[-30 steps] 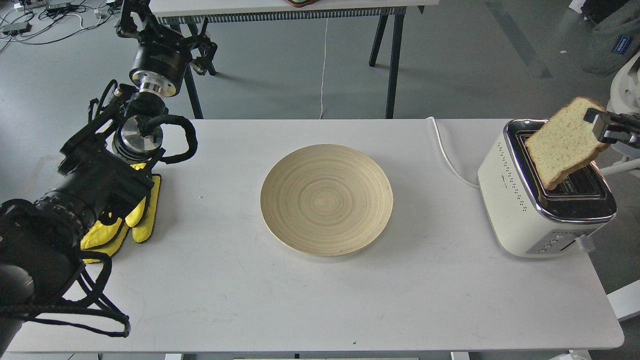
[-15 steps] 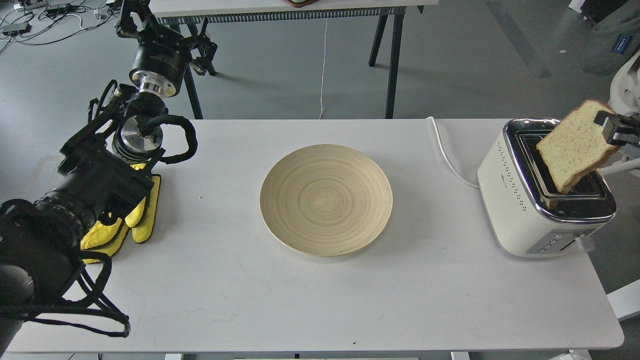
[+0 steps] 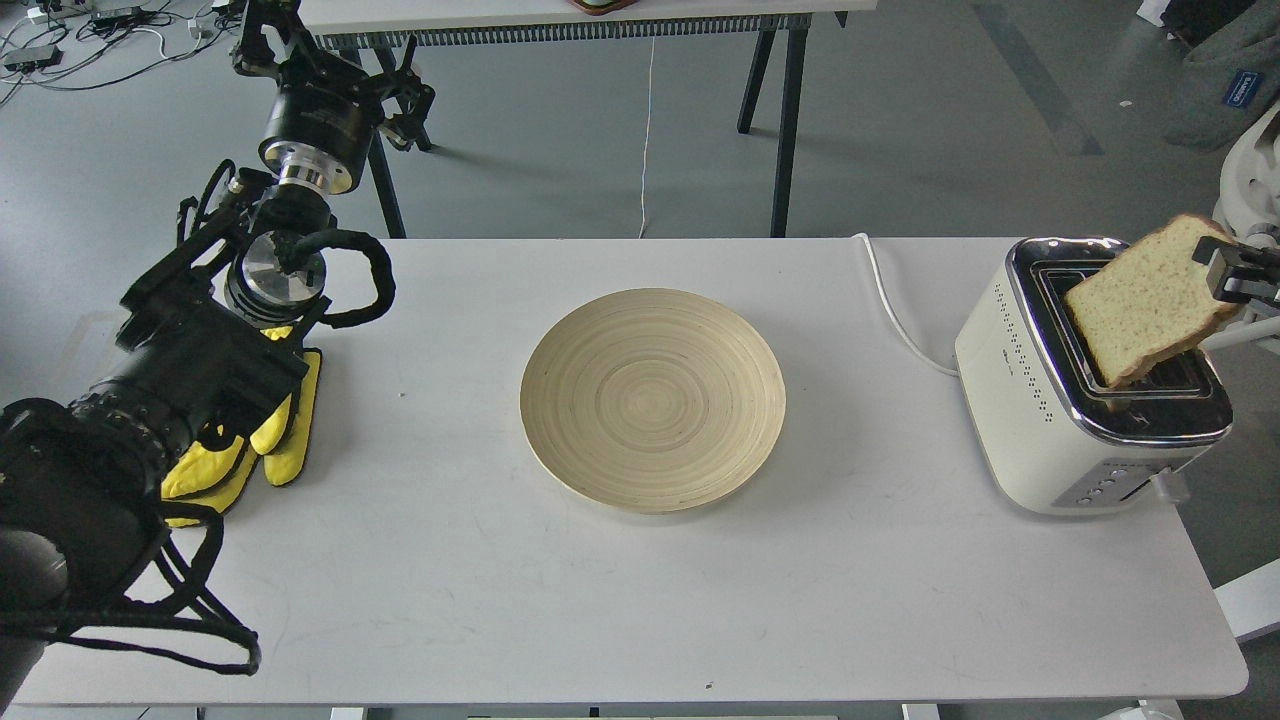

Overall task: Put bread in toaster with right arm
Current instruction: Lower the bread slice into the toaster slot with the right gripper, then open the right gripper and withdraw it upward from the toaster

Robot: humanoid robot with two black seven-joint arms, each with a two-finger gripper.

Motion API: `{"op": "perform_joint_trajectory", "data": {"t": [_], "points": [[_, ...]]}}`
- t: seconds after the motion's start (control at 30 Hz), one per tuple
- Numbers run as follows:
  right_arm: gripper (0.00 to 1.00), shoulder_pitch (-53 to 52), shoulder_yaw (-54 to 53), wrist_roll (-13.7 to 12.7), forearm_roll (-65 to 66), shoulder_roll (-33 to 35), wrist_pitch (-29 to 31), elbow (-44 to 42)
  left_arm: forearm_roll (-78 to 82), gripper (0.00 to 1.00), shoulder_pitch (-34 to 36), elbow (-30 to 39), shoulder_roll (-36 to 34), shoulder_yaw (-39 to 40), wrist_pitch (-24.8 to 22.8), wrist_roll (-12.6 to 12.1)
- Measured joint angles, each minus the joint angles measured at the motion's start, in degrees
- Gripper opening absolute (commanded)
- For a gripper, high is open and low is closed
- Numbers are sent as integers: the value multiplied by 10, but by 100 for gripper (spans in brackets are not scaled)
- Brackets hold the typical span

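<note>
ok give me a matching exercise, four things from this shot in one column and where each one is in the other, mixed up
Things:
1. bread
2. plate
3. toaster
4. left gripper

Places:
A. middle of the table
B. past the table's far left corner, over the floor
C. tilted over the toaster slots, held by the right gripper
D. right end of the table

Pairs: 1-C, 2-A, 3-D, 4-B
</note>
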State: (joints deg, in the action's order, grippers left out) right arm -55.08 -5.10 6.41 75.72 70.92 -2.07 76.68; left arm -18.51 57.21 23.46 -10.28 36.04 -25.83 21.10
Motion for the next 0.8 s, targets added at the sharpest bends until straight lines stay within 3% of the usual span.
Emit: {"op": "perform_joint_trajectory", "data": {"t": [0.17, 0.2, 0.23, 0.57, 0.8], "points": [[65, 2, 0, 2, -3, -8, -1, -2, 0, 100, 0, -1, 0, 0, 0, 0], [79, 3, -1, 2, -3, -11, -1, -2, 0, 100, 0, -1, 0, 0, 0, 0], [99, 3, -1, 2, -4, -15, -1, -1, 0, 100, 0, -1, 0, 0, 0, 0], [99, 3, -59, 19, -33, -33, -4, 23, 0, 100, 0, 0, 0, 0, 0, 0], [100, 3, -170, 33, -319, -91, 0, 20, 0, 100, 0, 0, 0, 0, 0, 0]]}}
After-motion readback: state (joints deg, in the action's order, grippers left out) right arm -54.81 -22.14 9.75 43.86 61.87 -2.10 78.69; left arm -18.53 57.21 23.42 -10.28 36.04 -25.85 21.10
